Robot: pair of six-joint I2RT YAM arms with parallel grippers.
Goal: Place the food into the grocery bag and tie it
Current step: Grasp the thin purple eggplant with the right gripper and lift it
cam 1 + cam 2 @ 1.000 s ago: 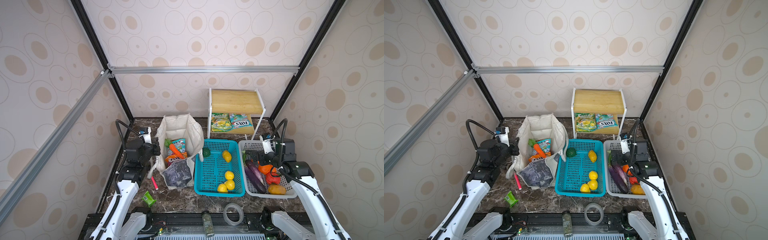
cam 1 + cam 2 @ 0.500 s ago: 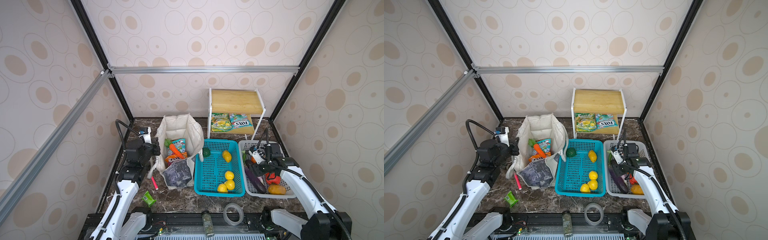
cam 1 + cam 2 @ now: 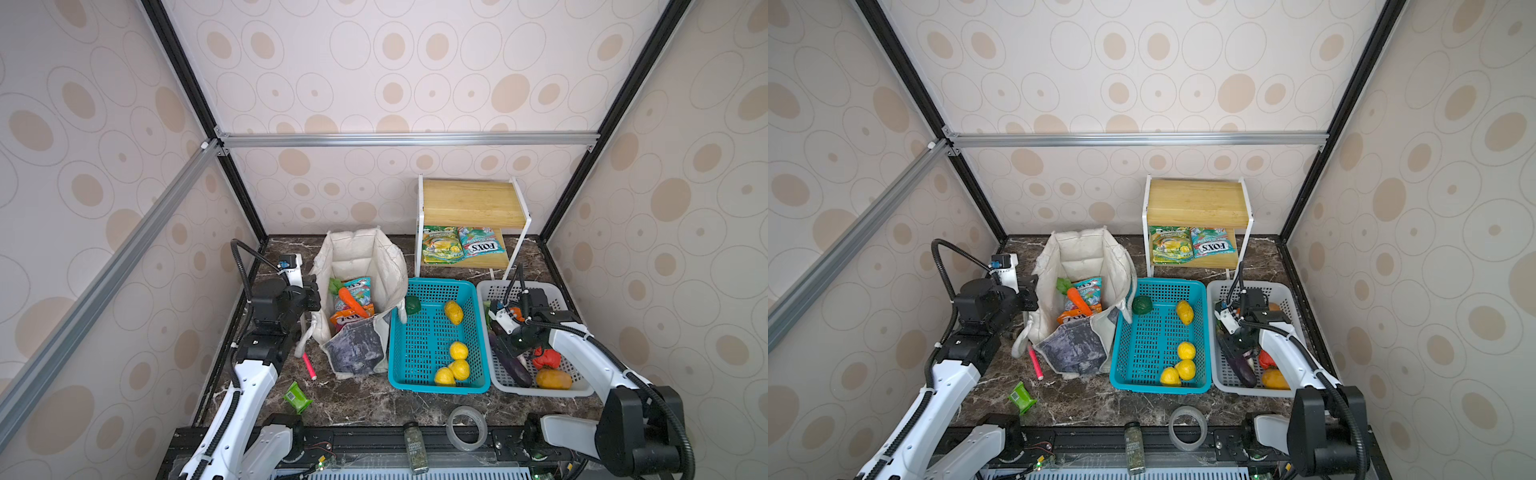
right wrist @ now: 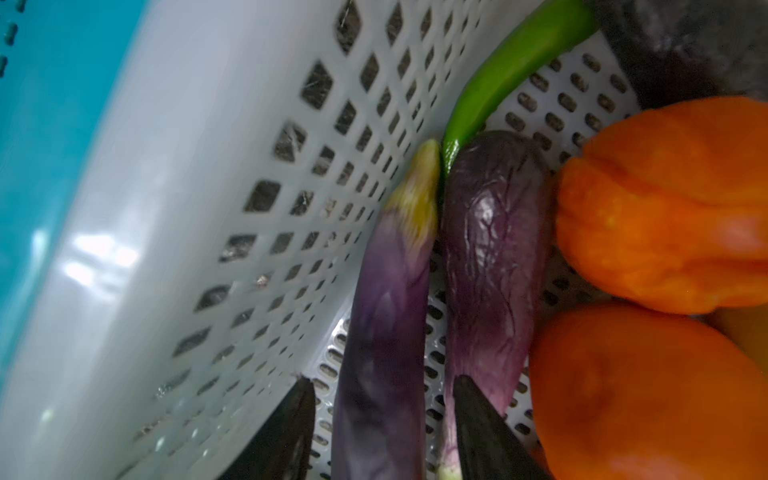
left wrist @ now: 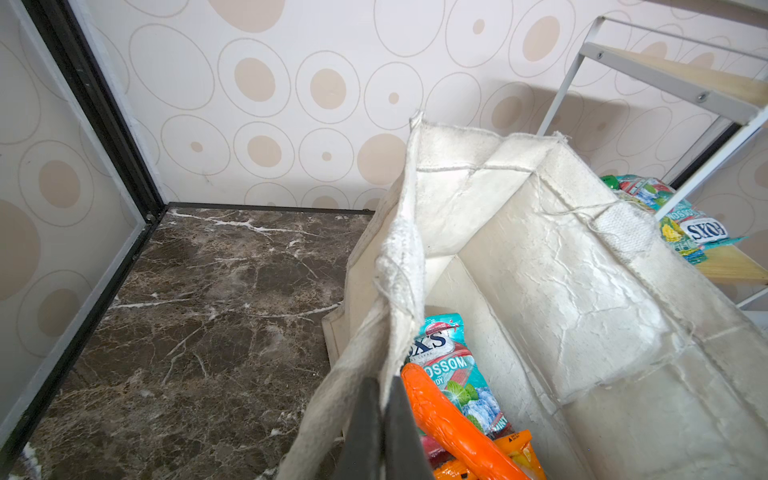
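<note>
Right claw: down in the white basket, fingers half-spread astride the pale eggplant. Basket floor shows beside one finger, so no pinch yet.
Axis: eggplant runs straight out from the claw, stem tip farthest. The fingers cross its width well back from the tip.
Neighbours: basket wall tight on one side, dark eggplant touching on the other. One finger sits in that seam.
Look: slim, glossy, lilac fading to a yellow-green tip; probably slick.
Left claw: pinched tight on the bag rim, mouth held up.
Bag: beyond the teal basket, well apart from the eggplant; carrot and candy packets inside.
Nearer arm: right.
</note>
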